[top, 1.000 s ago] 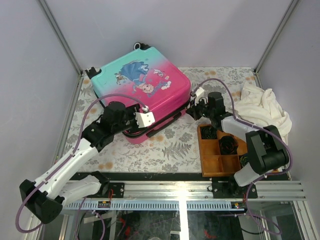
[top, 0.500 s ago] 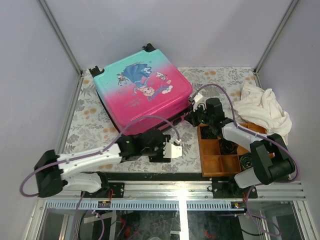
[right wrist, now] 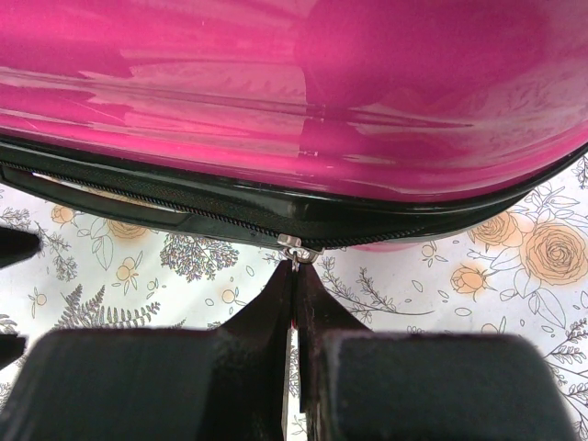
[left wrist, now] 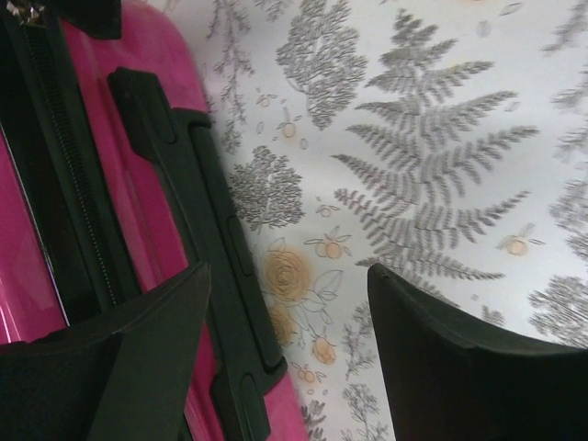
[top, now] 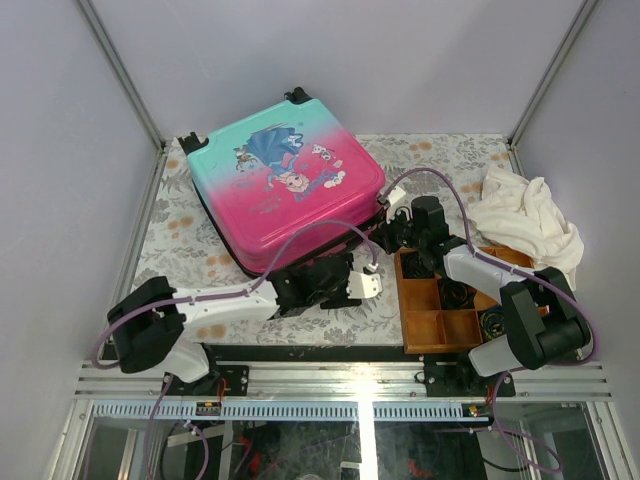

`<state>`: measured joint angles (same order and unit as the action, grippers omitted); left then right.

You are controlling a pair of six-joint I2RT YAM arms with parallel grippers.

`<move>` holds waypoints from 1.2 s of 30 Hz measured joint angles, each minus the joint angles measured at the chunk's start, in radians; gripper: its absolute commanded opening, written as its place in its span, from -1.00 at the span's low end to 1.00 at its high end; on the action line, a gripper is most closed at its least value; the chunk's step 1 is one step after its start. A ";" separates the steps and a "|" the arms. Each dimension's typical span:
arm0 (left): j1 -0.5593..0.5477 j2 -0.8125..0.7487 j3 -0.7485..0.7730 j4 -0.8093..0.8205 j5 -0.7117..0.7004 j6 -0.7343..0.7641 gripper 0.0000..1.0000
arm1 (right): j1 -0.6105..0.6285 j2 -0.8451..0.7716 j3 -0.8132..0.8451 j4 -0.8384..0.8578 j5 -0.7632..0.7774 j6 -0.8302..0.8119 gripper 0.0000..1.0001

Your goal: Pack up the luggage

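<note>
The luggage (top: 280,180), a pink-to-teal hard shell with a cartoon print, lies closed and flat at the back middle of the table. My right gripper (top: 384,228) is at its right front corner. In the right wrist view the right gripper (right wrist: 296,272) is shut on the silver zipper pull (right wrist: 296,250) under the pink shell (right wrist: 294,92). My left arm reaches low along the front edge. The left gripper (top: 362,283) is open, and in its wrist view the left gripper (left wrist: 289,308) straddles the black side handle (left wrist: 216,239) and bare tablecloth, holding nothing.
A brown wooden compartment tray (top: 425,325) with dark items stands at the front right, under my right arm. A crumpled white cloth (top: 525,215) lies at the back right. The table has a floral cloth (top: 180,240) and sits between grey walls.
My left arm has swung off the lid, down and to the right along the luggage's front edge, its jaws widening. The luggage has barely moved. The right gripper stays shut on the zipper pull.
</note>
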<state>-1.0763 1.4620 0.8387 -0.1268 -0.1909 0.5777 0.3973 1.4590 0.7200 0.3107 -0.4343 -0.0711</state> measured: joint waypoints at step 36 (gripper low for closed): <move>0.160 -0.251 -0.256 -0.058 0.168 0.308 -1.00 | -0.085 -0.110 0.002 -0.246 -0.133 -0.205 -0.99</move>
<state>-0.9161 1.2106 0.5823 -0.1844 -0.0227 0.8856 0.3126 1.3487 0.7219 0.0647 -0.5674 -0.2764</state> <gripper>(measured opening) 0.192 0.022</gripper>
